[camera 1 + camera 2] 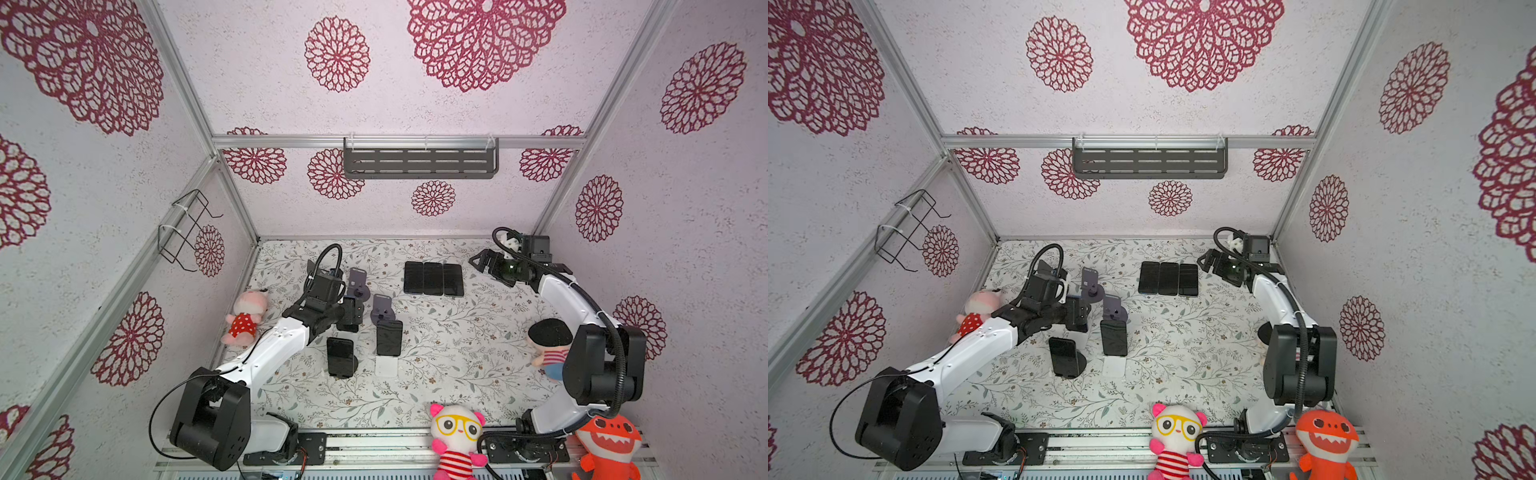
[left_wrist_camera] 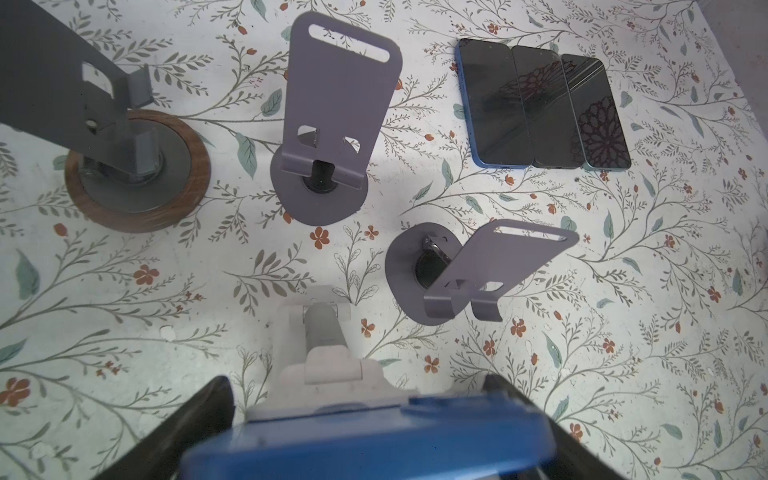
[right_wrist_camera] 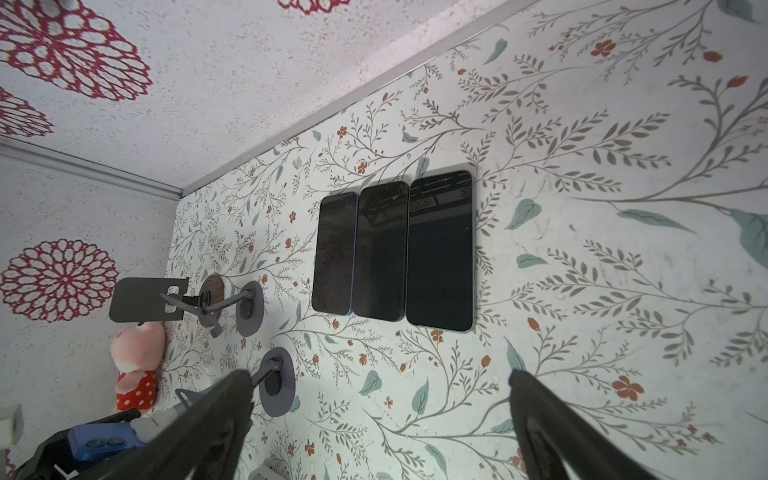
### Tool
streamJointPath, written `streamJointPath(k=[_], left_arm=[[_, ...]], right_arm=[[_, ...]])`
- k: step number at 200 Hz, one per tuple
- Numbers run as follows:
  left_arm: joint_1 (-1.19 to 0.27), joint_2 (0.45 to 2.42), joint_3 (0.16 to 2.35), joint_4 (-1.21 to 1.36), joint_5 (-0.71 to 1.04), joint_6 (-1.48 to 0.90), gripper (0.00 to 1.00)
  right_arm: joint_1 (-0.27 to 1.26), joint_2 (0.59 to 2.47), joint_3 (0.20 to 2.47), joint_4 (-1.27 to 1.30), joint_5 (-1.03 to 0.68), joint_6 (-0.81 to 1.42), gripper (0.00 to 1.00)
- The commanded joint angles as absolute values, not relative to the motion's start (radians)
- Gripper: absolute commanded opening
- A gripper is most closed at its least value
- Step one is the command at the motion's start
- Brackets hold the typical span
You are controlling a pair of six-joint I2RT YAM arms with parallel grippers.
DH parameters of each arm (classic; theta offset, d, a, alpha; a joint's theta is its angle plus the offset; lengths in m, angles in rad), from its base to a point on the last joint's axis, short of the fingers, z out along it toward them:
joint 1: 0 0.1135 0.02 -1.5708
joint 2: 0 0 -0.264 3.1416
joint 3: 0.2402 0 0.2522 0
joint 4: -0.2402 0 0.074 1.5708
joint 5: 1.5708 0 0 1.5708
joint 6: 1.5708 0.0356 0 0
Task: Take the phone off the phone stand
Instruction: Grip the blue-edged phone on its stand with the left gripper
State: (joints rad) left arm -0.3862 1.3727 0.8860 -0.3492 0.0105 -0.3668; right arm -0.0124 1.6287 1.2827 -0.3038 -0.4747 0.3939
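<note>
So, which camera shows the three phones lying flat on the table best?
The right wrist view: the three phones lie in its middle, large and whole. The left wrist view shows them smaller, with reflections; both top views show them small, far back.

I can read no text, brand or number anywhere in these views. In a top view the purple stand [image 1: 1090, 277] may carry a faint pale mark near its upper edge, but it is too small for me to make out. The three phones [image 2: 540, 108] lying flat have dark screens that show only reflections.
</note>
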Motion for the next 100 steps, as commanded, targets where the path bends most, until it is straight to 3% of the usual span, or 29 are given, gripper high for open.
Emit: streamJointPath(k=[1, 100], left_arm=[[-0.387, 1.387, 0.917, -0.318, -0.001, -0.359, 0.93], [-0.387, 1.425, 0.954, -0.326, -0.018, -0.361, 0.73]], right_arm=[[-0.018, 1.626, 1.304, -0.288, -0.488, 0.387, 0.99], [-0.026, 1.618, 1.284, -0.269, -0.485, 0.39, 0.99]])
